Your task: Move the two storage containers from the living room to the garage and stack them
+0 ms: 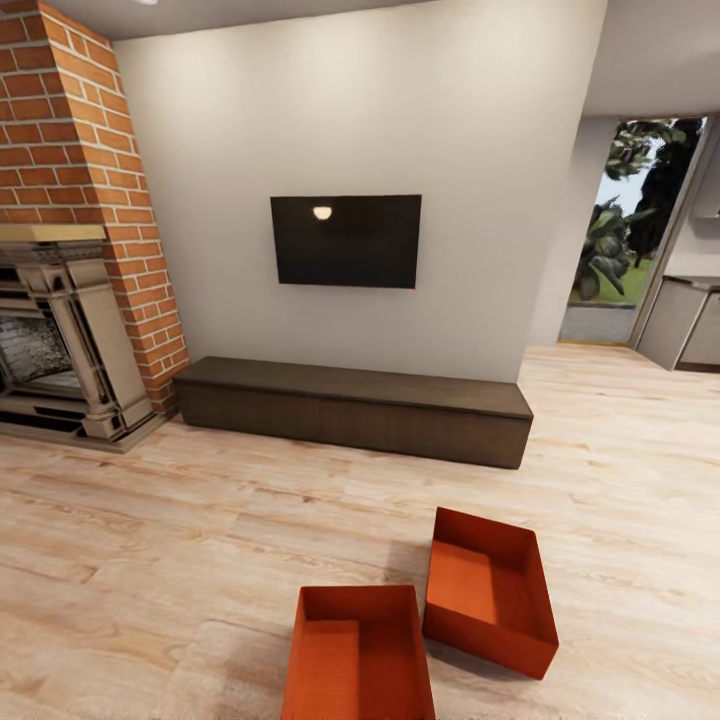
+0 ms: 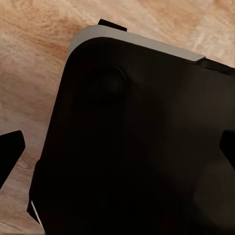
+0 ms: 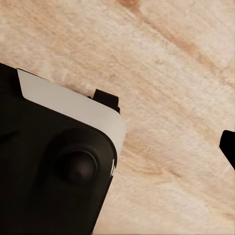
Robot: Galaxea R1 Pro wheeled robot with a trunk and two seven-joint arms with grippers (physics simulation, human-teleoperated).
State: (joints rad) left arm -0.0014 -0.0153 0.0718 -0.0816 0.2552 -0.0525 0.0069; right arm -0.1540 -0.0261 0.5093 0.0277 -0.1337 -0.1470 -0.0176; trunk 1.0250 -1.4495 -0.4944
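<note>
Left gripper [image 2: 117,147]: fingertips [image 2: 10,152] dark at both edges of the left wrist view, well apart, nothing between them, w/ the robot's black base [image 2: 142,142] and its pale rim below, over pale wood-plank floor [image 2: 34,54]. Right gripper: one dark fingertip [image 3: 228,147] at the edge of the right wrist view, other finger at the left edge, hard to see against the black base, jaws well apart; same black base and pale plank floor beneath. Head view looks into the living room: long low dark-brown cabinet [image 1: 355,408] against the white wall [image 1: 470,150], black TV [image 1: 346,240] mounted above the cabinet, red-brick fireplace [image 1: 75,230] just beside the cabinet's left end. Two storage containers sit on the floor in front of the cabinet, well short of it: near container [image 1: 358,655] straight, cut by the frame edge; far container [image 1: 488,588] just beside it, closer to the cabinet's right end, turned at an angle. Both upright, open tops, empty, a narrow gap between them. Past the cabinet's right end, an opening [image 1: 640,220] w/ greenery outside.
</note>
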